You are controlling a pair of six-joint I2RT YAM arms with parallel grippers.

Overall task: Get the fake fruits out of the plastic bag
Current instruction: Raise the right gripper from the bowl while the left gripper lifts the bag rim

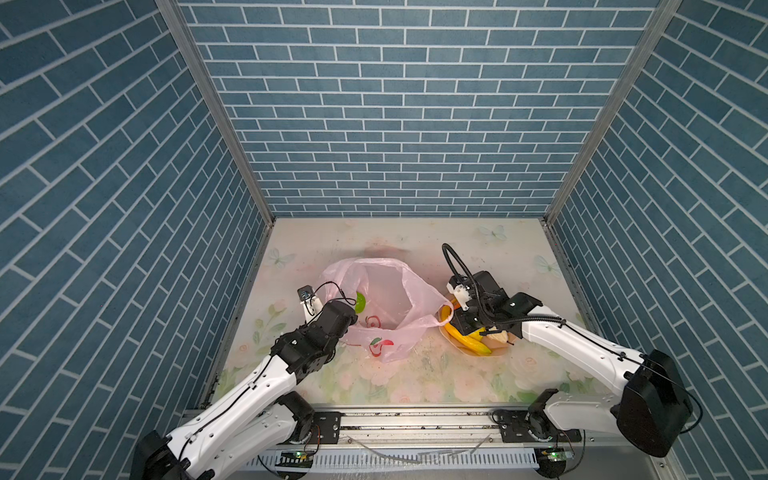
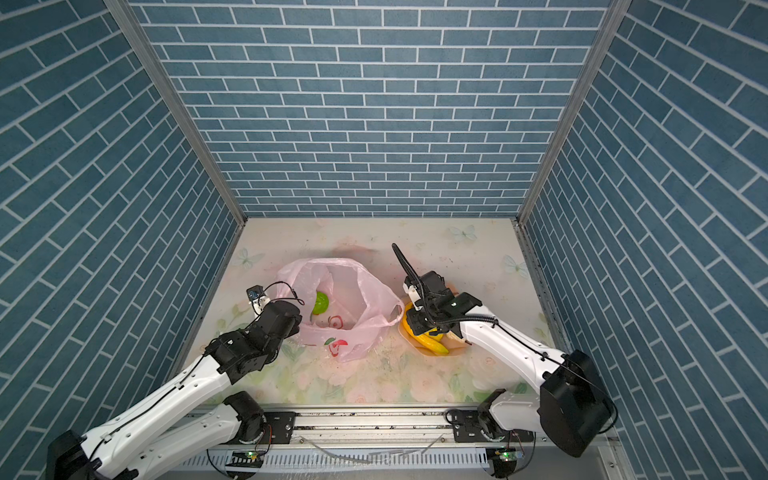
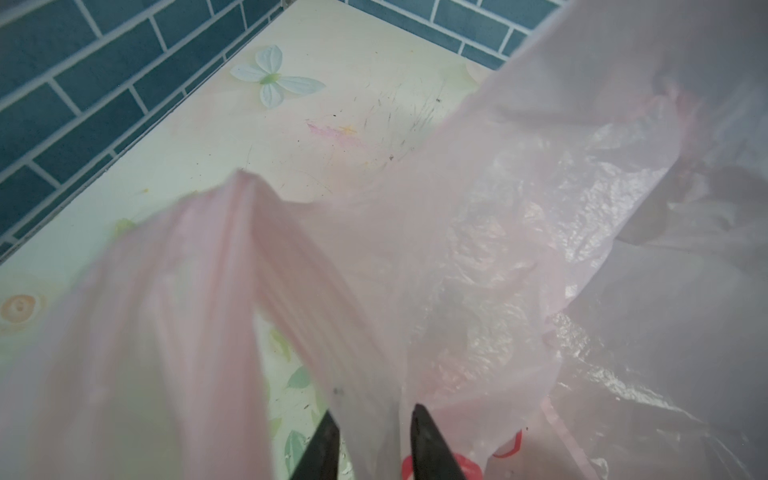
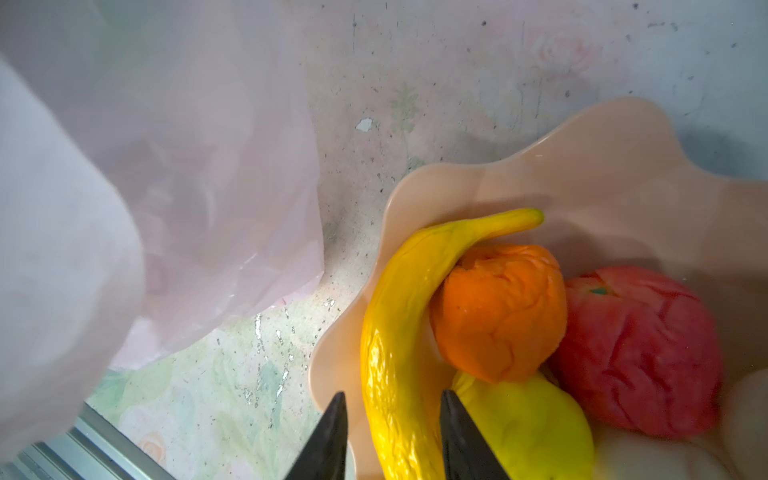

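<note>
1 green ball [image 1: 360, 302] is seen inside the plastic bag [image 1: 415, 299], against its left wall, in both top views [image 2: 320, 302]. The bag [image 2: 374, 299] is spread on the counter [image 1: 415, 249], a little left of centre in the lower half of the frame. Its mouth is turned upward, and red fruit prints are shown on its near side. Just to its right a peach bowl [image 1: 500, 351] is set, with 1 loop handle of the bag reaching to its rim.

In the right wrist view 4 fake fruits are made out clearly in the bowl [image 4: 582, 166]. A banana [image 4: 399, 316] is curled around an orange ball [image 4: 498, 307]. A red ball [image 4: 636, 353] and a yellow ball [image 4: 528, 424] are packed beside them. Pale cream shapes at the frame's edge are too blurred to be counted.

The right hand [image 4: 393, 392] is held over the bowl with its fingers spread. The banana is seen between them, and a strip of bowl is left showing beside 1 finger, so nothing is pinched.

The left hand [image 3: 374, 409] is placed at the bag's left edge and is hidden under its own wrist in the top views. In the left wrist view its fingers are parted. Bag film [image 3: 498, 249] is draped across the gap without being clamped, and a loop handle is blurred.
</note>
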